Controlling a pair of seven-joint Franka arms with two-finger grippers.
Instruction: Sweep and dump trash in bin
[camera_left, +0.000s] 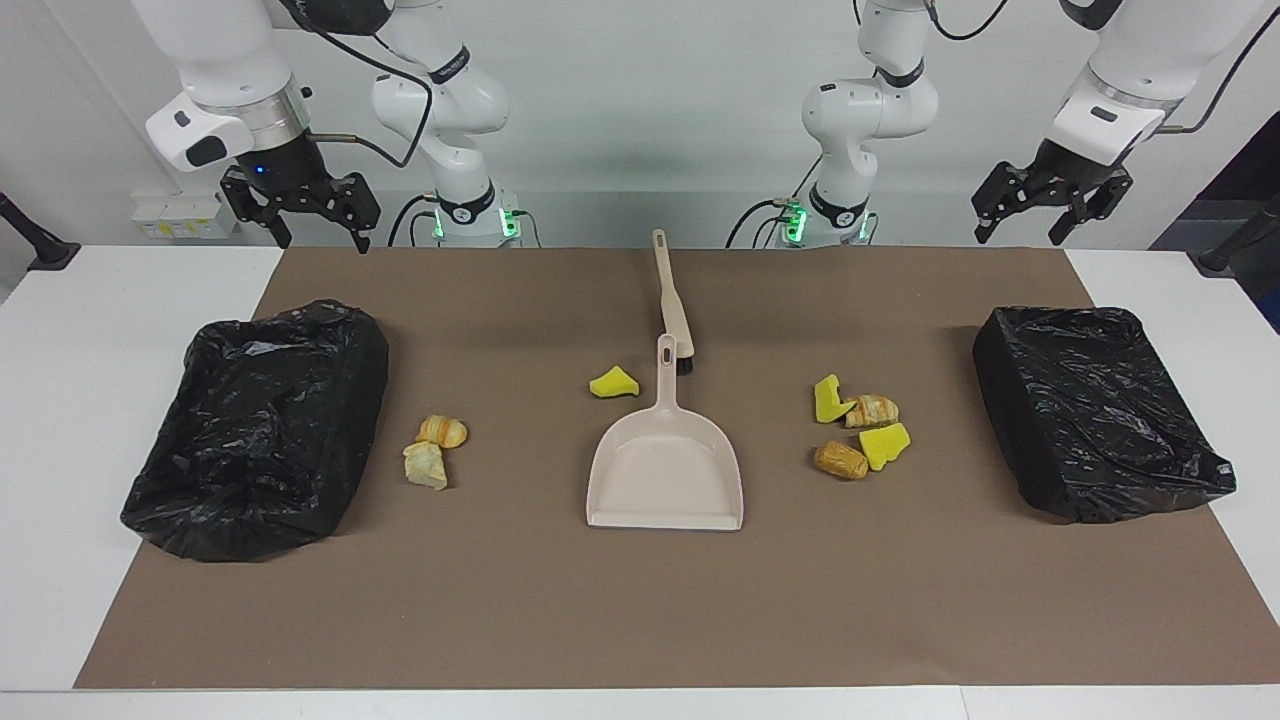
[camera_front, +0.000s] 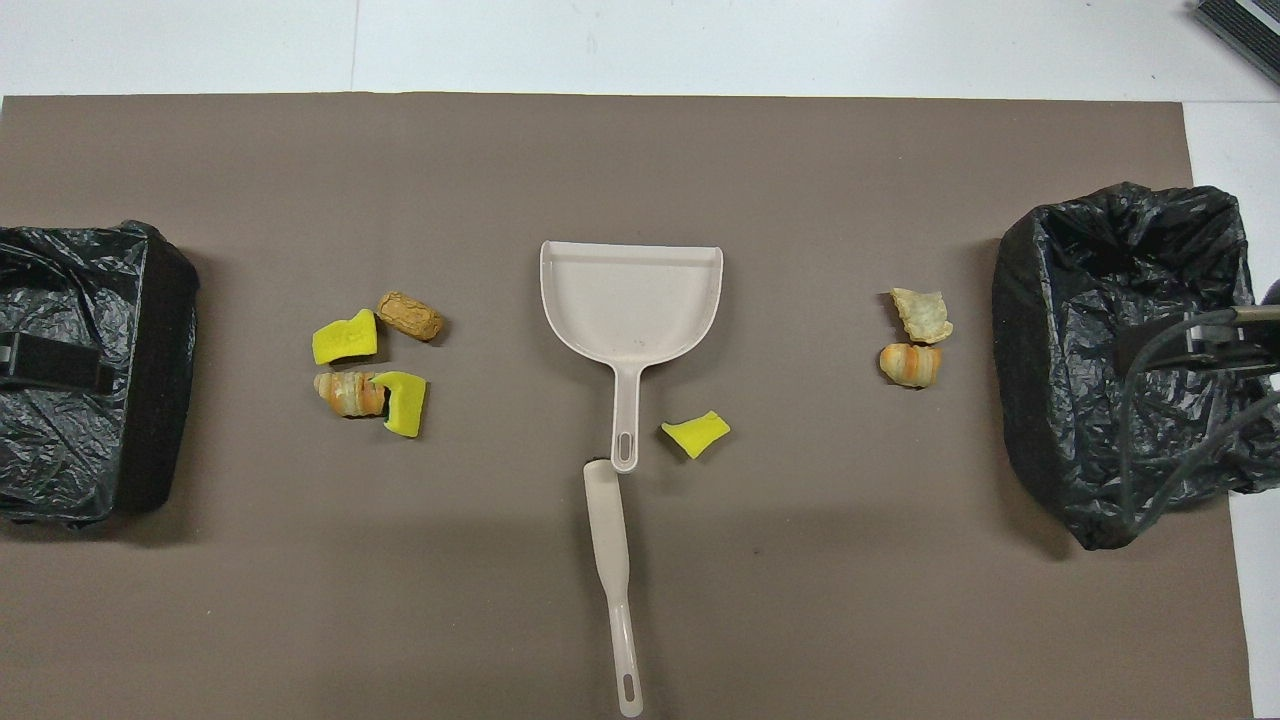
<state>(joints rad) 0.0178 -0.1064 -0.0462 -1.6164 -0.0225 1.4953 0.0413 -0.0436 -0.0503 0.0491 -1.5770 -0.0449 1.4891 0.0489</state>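
Several bits of trash lie on the brown mat. Two yellow sponge chunks (camera_left: 830, 398) (camera_left: 885, 445), a croissant-like lump (camera_left: 873, 410) and a brown bread lump (camera_left: 840, 460) cluster toward the left arm's end, also in the overhead view (camera_front: 345, 338). One yellow chunk (camera_left: 614, 382) (camera_front: 695, 432) lies beside the dustpan's handle. A striped lump (camera_left: 442, 430) (camera_front: 910, 364) and a pale lump (camera_left: 425, 466) (camera_front: 922, 313) lie toward the right arm's end. The left gripper (camera_left: 1040, 225) and right gripper (camera_left: 320, 232) hang open and empty in the air near the black-bagged bins.
A beige dustpan (camera_left: 665, 470) (camera_front: 630, 300) lies mid-mat, handle toward the robots. A beige brush (camera_left: 672, 300) (camera_front: 612, 540) lies nearer the robots, its head at the dustpan's handle. Black-bagged bins stand at the right arm's end (camera_left: 360, 380) (camera_front: 1040, 330) and the left arm's end (camera_left: 1010, 400) (camera_front: 160, 380).
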